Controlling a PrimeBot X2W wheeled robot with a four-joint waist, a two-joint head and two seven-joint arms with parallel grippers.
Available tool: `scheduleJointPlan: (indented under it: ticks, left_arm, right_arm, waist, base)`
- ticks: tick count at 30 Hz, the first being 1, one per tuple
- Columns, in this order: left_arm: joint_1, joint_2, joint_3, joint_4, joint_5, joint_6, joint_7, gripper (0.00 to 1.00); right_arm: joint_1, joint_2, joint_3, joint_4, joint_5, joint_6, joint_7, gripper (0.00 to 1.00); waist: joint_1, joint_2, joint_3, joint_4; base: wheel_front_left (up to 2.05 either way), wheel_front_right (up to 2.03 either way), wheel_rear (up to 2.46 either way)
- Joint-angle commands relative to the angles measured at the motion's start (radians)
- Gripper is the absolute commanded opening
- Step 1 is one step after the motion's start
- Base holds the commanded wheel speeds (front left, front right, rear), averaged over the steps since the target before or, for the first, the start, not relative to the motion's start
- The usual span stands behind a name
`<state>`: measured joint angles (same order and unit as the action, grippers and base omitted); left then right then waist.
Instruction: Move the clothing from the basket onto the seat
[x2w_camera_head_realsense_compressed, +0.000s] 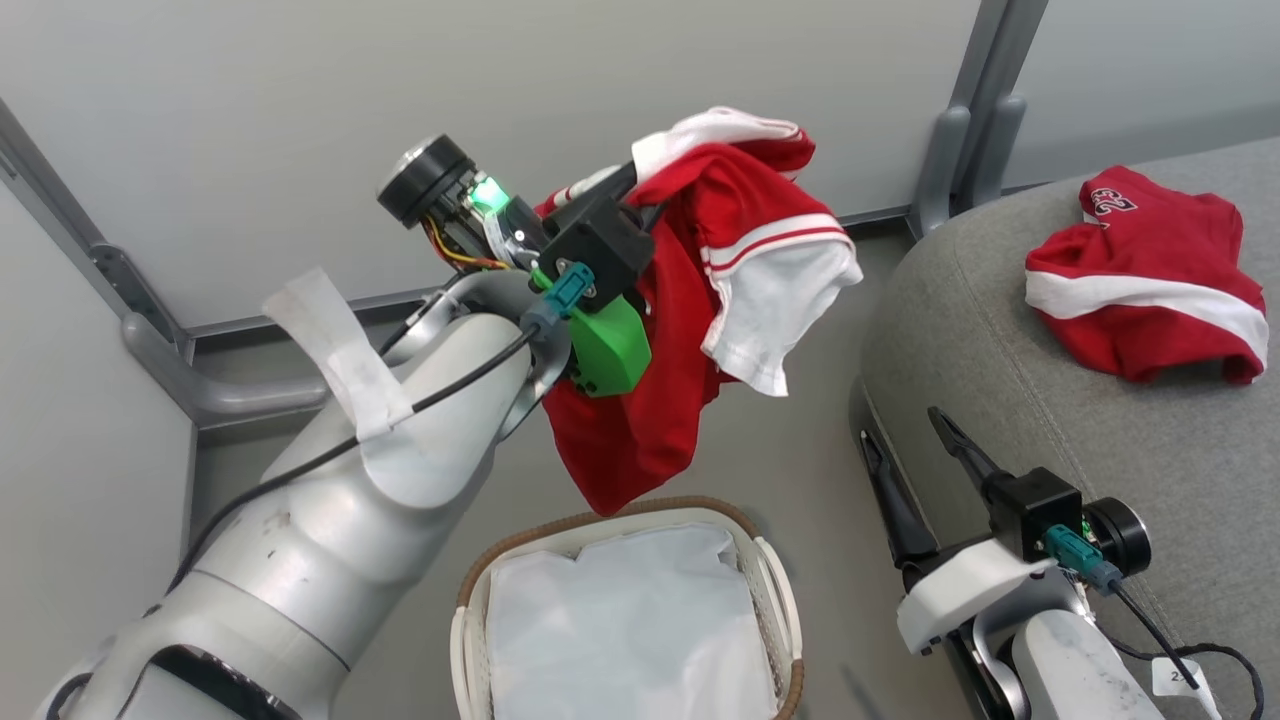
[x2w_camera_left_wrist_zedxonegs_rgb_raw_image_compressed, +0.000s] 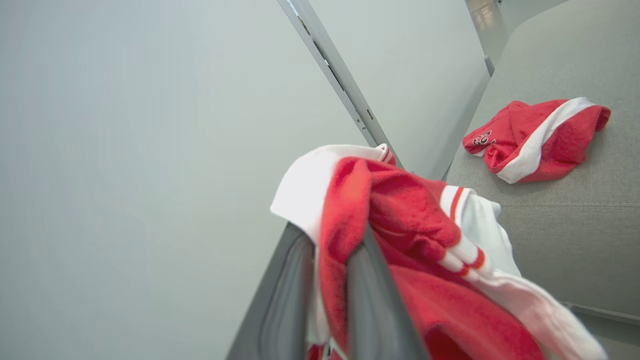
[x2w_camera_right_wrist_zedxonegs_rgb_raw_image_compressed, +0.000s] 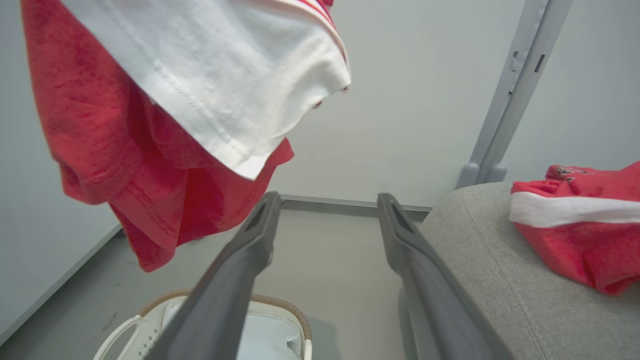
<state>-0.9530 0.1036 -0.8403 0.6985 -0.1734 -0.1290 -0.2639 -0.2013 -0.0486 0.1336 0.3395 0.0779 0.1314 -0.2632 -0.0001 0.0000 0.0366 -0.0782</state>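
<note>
Clothing (x2w_camera_head_realsense_compressed: 700, 300), one red-and-white jersey, hangs in the head view from the left gripper (x2w_camera_head_realsense_compressed: 628, 190), high above the basket (x2w_camera_head_realsense_compressed: 775, 590). Another jersey (x2w_camera_head_realsense_compressed: 1140, 290) lies on the seat (x2w_camera_head_realsense_compressed: 1000, 400), back from its rounded edge. The right gripper (x2w_camera_head_realsense_compressed: 900, 428) stands spread and empty beside that edge. In the left wrist view the fingers (x2w_camera_left_wrist_zedxonegs_rgb_raw_image_compressed: 372, 290) pinch a bunched fold. In the right wrist view the cloth droops limp. It seems light and soft; a thick fold should give the surest hold.
</note>
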Motion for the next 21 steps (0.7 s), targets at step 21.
scheduleJointPlan:
  ticks: [21]
  left_arm:
    - [-0.052, 0.03, -0.117, -0.109, -0.107, -0.001, -0.001, 0.0]
  right_arm:
    - [-0.109, -0.003, 0.013, 0.024, -0.024, -0.001, -0.002, 1.0]
  waist:
    - [0.0001, 0.0, -0.066, 0.074]
  base:
    - [0.0, 0.0, 0.0]
